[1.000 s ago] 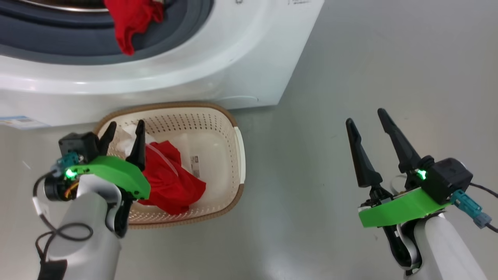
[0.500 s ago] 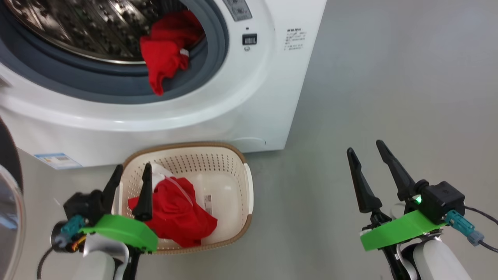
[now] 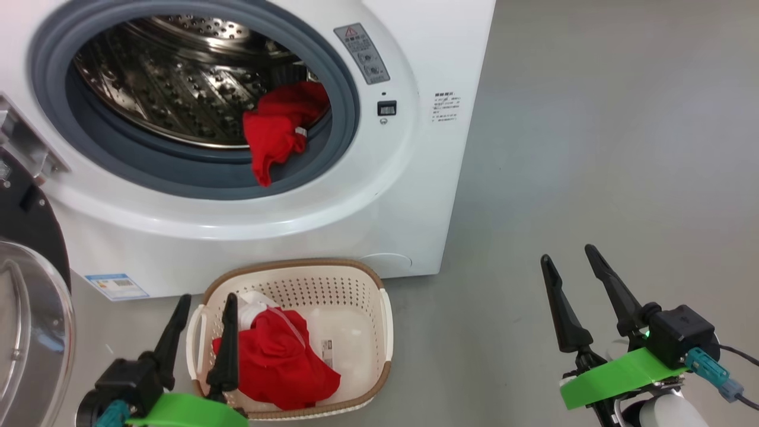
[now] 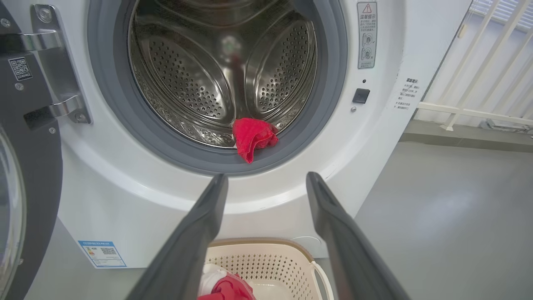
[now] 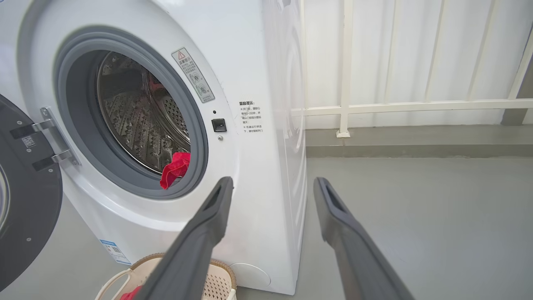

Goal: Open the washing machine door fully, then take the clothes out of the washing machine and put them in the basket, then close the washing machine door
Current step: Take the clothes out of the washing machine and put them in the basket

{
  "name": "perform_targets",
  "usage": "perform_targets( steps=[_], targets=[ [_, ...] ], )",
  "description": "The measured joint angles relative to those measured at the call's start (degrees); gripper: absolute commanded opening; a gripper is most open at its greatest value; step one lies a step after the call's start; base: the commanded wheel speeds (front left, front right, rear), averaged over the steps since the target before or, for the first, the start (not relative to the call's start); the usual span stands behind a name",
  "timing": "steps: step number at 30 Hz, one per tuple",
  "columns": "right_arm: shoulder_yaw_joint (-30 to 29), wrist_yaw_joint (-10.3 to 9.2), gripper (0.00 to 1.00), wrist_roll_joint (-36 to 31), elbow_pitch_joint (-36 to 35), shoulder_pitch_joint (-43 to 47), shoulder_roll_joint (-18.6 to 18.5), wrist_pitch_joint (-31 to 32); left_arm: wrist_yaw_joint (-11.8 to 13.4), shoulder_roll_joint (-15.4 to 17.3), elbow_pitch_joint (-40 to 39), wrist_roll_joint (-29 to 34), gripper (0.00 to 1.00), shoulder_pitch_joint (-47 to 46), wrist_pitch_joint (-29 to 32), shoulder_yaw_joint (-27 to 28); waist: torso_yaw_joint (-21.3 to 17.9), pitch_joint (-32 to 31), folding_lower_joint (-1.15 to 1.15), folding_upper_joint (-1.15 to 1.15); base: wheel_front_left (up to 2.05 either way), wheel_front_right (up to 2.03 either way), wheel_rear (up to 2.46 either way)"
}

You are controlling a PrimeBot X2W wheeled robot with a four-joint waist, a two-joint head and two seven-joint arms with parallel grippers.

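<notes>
The washing machine door (image 3: 26, 237) stands swung wide at nine o'clock of the washing machine (image 3: 415, 196). One red piece of the clothes (image 3: 276, 130) hangs over the grey gasket at about five o'clock of the drum mouth. A red and white bundle (image 3: 278, 367) lies in the basket (image 3: 296, 268), on the floor just before the machine at six o'clock. The left gripper (image 3: 207, 296) hovers over the basket's nine o'clock rim, fingers spread and empty. The right gripper (image 3: 567, 254), well apart at three o'clock, is likewise spread, holding nothing.
</notes>
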Motion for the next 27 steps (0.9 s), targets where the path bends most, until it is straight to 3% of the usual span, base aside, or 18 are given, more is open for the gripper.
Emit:
perform_targets(
  steps=[8,20,27],
  targets=[
    [-1.2,0.0,1.0,0.08,0.07,2.24,0.1,0.01,1.1,0.59,-5.45,0.12,1.0,4.27,0.01,0.13,-0.26,-2.31,0.0,0.0,0.0,0.0,0.0],
    [-2.2,0.0,1.0,-1.75,-1.18,4.41,0.18,0.01,5.42,1.59,-11.43,0.9,1.0,10.51,2.49,1.49,-1.69,-4.97,0.0,0.0,0.0,0.0,0.0],
    [-3.28,0.0,1.0,-2.99,-2.04,5.83,0.21,0.01,6.13,1.72,-13.35,0.59,1.0,13.05,3.71,1.9,-1.95,-6.46,0.0,0.0,0.0,0.0,0.0]
  ],
)
